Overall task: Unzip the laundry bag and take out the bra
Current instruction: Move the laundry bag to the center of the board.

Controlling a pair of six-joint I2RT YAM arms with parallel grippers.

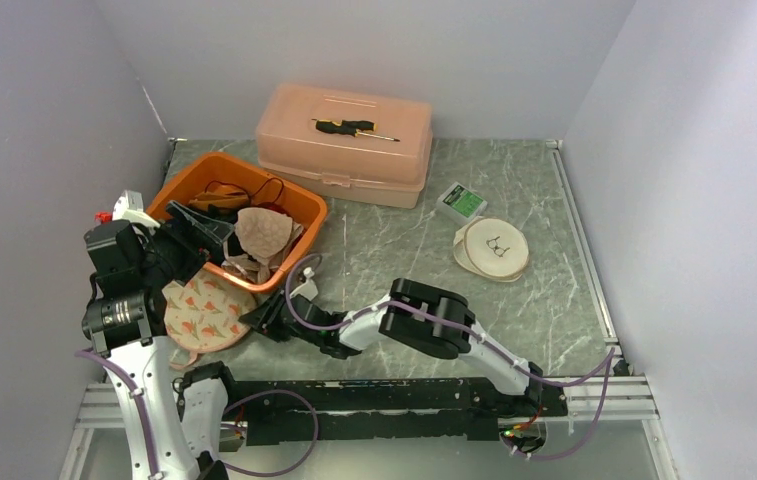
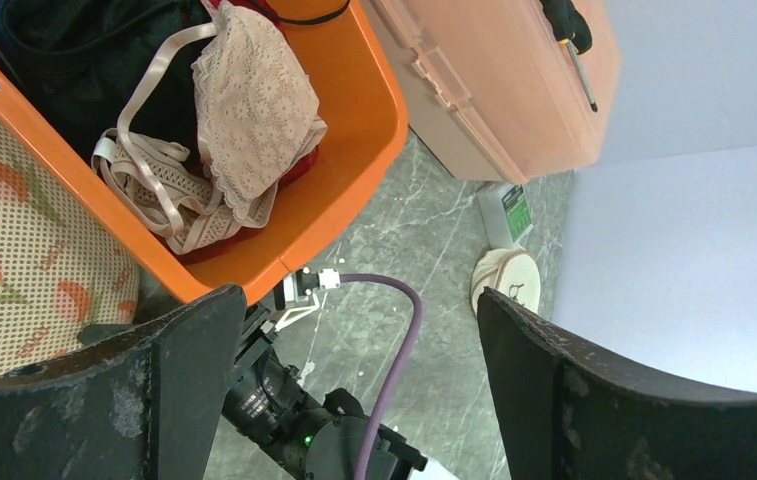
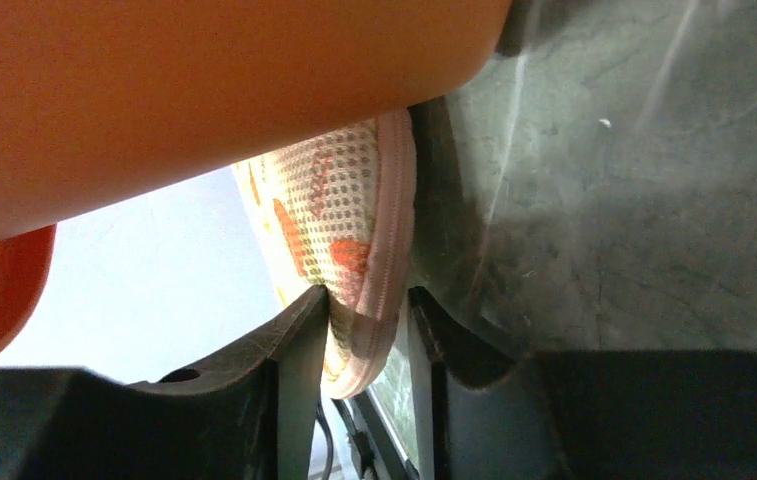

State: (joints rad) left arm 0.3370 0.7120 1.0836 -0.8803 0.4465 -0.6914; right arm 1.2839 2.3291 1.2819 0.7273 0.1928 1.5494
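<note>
Right pincer [image 3: 367, 305] — closing around laundry bag [image 3: 339, 210] edge | left pincer [image 2: 359, 315] — wide open, empty, above bin [image 2: 366, 100]

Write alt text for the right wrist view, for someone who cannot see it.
The jaws of the right gripper are closing around the pink-trimmed edge of a mesh laundry bag printed with orange shapes. An orange bin fills the top of the frame, and the green marbled table shows on the right.

Orange bin [image 1: 299, 205] abuts laundry bag [image 1: 204, 310] on its far side; pink case [image 1: 344, 145] closes the rear; table [image 1: 554, 300] centre-right passable.
</note>
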